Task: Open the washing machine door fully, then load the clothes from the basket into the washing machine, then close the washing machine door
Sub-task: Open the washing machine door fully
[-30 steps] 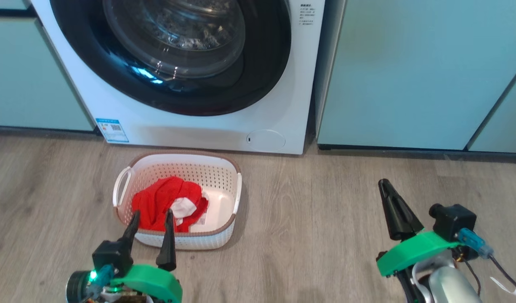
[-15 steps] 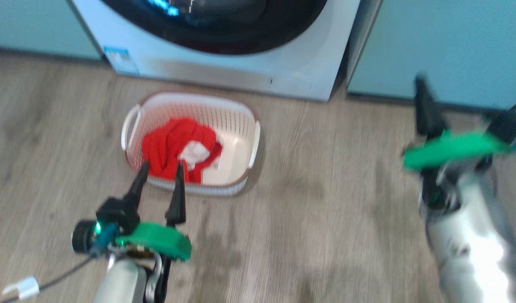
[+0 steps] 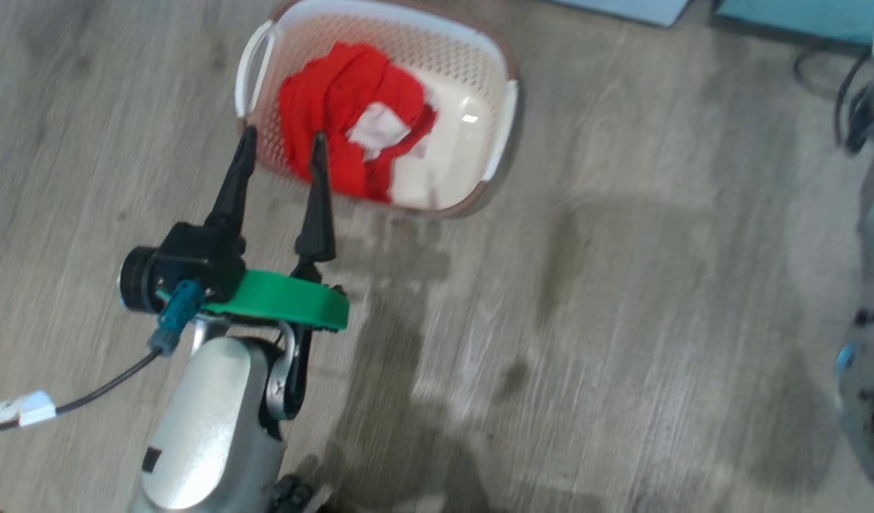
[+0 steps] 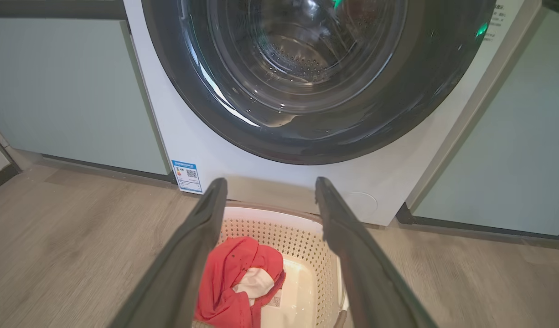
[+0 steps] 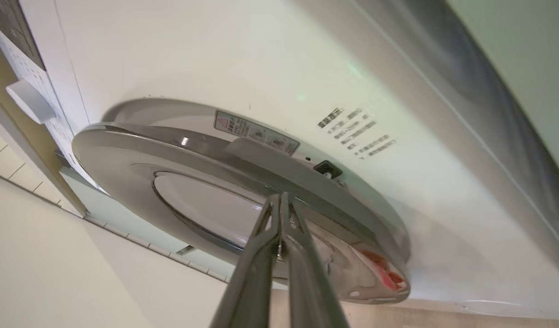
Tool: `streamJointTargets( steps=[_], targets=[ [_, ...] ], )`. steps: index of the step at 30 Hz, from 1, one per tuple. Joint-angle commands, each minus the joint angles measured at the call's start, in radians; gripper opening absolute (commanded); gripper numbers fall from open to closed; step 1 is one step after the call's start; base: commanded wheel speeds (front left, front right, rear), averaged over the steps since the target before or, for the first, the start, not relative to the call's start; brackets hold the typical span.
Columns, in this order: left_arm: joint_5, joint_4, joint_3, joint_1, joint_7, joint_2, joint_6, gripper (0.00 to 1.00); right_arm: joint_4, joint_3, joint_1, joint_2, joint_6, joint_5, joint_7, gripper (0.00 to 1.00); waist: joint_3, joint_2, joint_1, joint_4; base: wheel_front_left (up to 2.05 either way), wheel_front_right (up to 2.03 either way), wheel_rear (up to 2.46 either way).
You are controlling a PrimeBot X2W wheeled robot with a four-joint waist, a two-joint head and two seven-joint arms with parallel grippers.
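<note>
One basket [image 3: 507,107] holds one heap of clothes [image 3: 326,100]. The left gripper [image 3: 283,135] spreads wide at its near rim; the right gripper [image 5: 279,197] is pinched closed.

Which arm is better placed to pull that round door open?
Right, probably: the right pincer, shut, points at the rim of the washing machine door, while the left pincer hangs open by the basket.

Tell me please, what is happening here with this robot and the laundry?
A two-armed robot is at the start of a laundry job. Its right gripper, shut, has its fingertips at the edge of the washing machine door, which looks slightly ajar at most, not fully open. Its left gripper is open and hovers by the near rim of the basket on the floor. The red clothes lie in the basket, not yet loaded.
</note>
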Motion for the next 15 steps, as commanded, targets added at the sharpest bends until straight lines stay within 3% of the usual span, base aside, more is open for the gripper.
streamJointTargets(
  steps=[1, 7, 15],
  targets=[
    [0.007, -0.039, 0.017, -0.022, -0.01, 0.012, 0.011, 1.0, -0.009, 0.012, -0.081, 0.014, 0.0, 0.004, 0.026, 0.0, 0.054, 0.0, -0.0002, 0.051, 0.0, 0.0, 0.0],
    [-0.017, -0.051, -0.015, -0.043, -0.01, 0.012, 0.028, 1.0, 0.126, -0.005, -0.267, 0.014, 0.0, -0.026, 0.058, 0.0, 0.087, 0.0, -0.0002, 0.079, 0.0, 0.0, 0.0],
    [-0.041, -0.048, -0.043, -0.037, -0.01, 0.012, 0.042, 1.0, 0.218, -0.029, -0.366, -0.007, 0.0, -0.051, 0.035, 0.0, 0.09, 0.0, -0.0002, 0.101, 0.0, 0.0, 0.0]
  ],
)
